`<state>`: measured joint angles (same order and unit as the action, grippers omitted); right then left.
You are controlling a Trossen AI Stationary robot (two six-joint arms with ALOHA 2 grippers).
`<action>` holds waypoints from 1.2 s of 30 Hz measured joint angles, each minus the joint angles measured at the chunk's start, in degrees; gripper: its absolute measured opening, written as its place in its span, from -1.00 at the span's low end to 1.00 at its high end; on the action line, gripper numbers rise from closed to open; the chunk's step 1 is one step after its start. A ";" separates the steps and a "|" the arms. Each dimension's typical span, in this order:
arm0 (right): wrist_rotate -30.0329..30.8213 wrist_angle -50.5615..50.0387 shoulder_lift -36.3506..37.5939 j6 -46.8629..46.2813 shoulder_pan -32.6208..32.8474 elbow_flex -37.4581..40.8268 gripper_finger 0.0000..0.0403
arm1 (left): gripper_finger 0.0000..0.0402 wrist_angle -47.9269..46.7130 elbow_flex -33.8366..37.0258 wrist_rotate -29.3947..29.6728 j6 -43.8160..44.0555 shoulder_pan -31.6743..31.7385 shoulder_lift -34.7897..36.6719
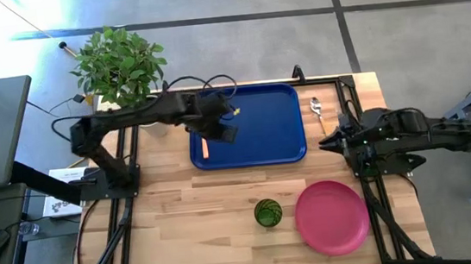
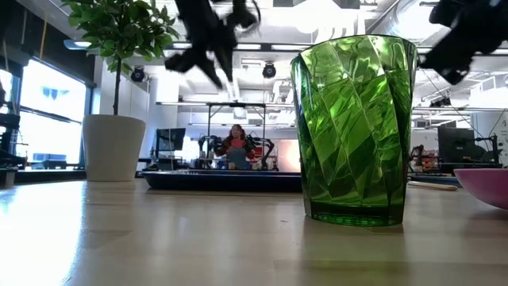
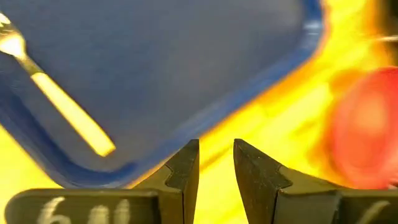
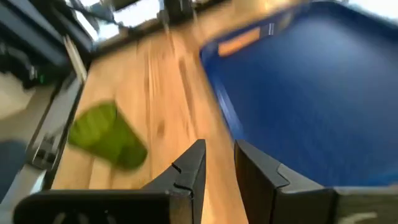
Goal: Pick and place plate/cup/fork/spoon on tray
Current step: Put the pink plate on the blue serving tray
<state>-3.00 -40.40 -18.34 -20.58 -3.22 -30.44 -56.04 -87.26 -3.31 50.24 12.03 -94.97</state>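
Left hand (image 1: 229,134) hangs empty, fingers slightly apart, over the tray (image 1: 263,147) by the fork (image 1: 206,149) lying inside; the spoon (image 1: 318,112) beside the tray looks light, stiff, slippery, best pinched mid-handle.

High view: the left pincer (image 1: 223,126) sits over the tray (image 1: 271,141) and covers most of the fork (image 1: 206,149); only part of the tan-orange handle shows. The spoon (image 1: 318,112) is too small to show detail.

Low view: the cup (image 2: 355,131) hides the tray's right end. The plate (image 2: 486,185) is cut off by the right edge. Both arms are cut off by the top edge.

Left wrist view: the plate is a red blur, cut off by the edge; the fork's tines run out of frame.

Right wrist view: the cup is a green smear, and the fork handle is blurred.
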 joint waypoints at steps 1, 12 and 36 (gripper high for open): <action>-1.22 -2.58 -0.44 -0.42 0.00 -0.81 -0.63 | -0.55 1.27 -0.02 0.00 0.87 -1.21 1.11; -11.57 -11.72 -10.90 2.32 0.00 -3.28 -0.32 | -0.55 14.46 -0.04 1.43 4.65 -13.88 9.35; -3.25 -8.74 -35.39 -3.16 15.73 -3.28 -0.26 | -0.55 16.45 0.04 13.13 4.65 -24.70 10.66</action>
<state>-6.25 -49.14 -53.73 -23.74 12.51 -33.71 -39.59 -87.22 9.82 54.89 -12.67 -84.31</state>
